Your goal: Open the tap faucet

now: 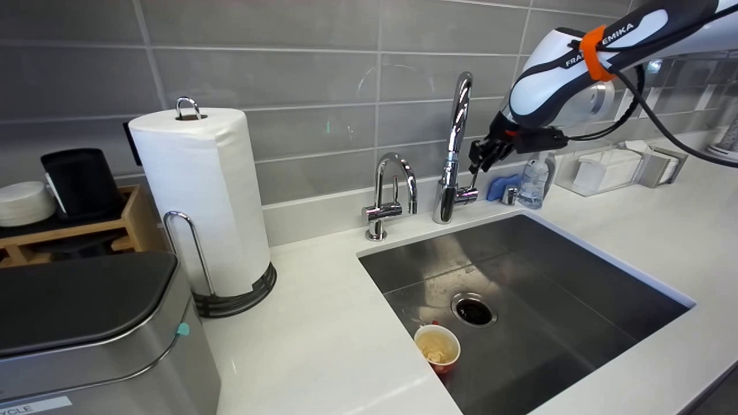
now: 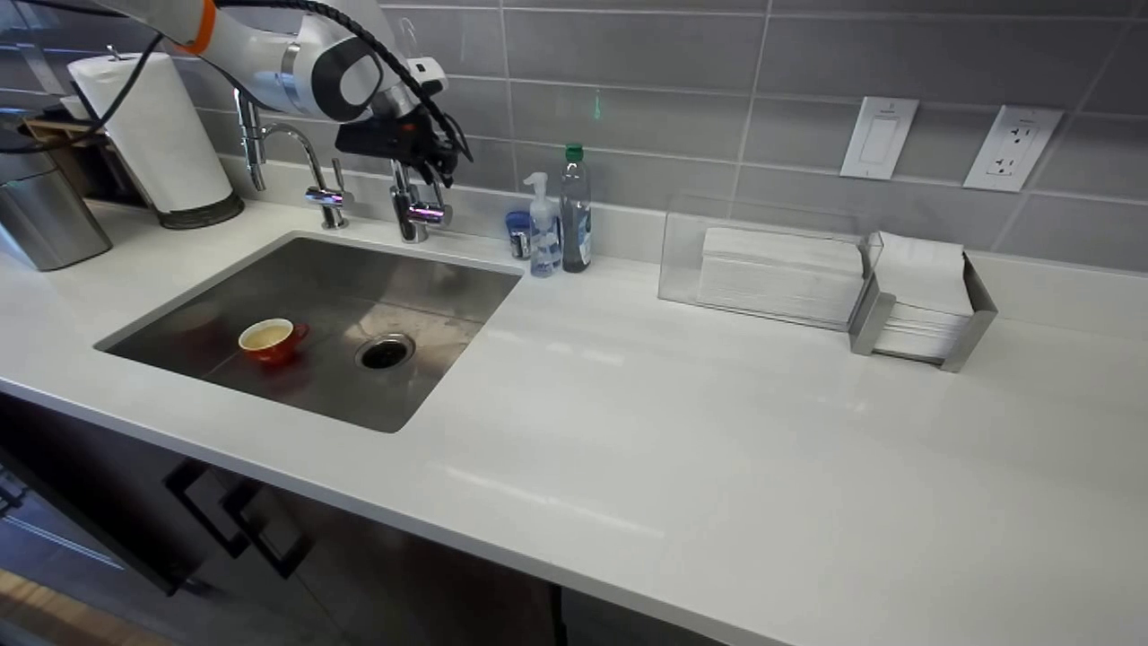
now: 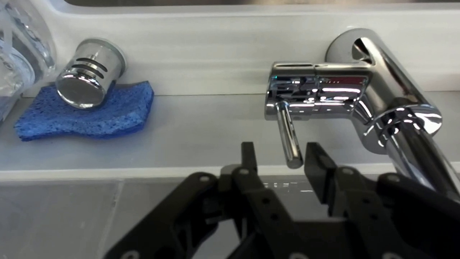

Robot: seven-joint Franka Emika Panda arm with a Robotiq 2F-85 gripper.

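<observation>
"Before the lever (image 3: 288,135) is moved, what is to be minded with the gripper (image 3: 282,153)?"

"Centring, above all. The fingers (image 3: 320,162) are spread, with the lever's tip seen between them and nothing grasped. It is seen closer to the finger on the side of the tap faucet (image 1: 451,155); whether that finger is touched cannot be told."

"How, then, is the step best done?"

"A slight shift left, toward the faucet, should be made so that the tip is centred, and the fingers lowered until more of the lever is flanked. Once it is lightly pinched, it can probably be swung about the valve body (image 3: 318,90); the near side is the safer guess, since little room seems to be left toward the wall (image 1: 317,75)."

"And where is the faucet found, and how is it turned?"

"It is set at the far edge of the sink (image 1: 553,300), to the right of the shorter tap (image 1: 379,190) in both exterior views. Its long axis is held upright; the spout (image 1: 460,109) is bent at the top, seemingly toward the near side. From the base (image 1: 444,202) the valve body is pointed right, its own axis level, and from that the lever is raised almost upright, its free end aimed at the gripper."
</observation>
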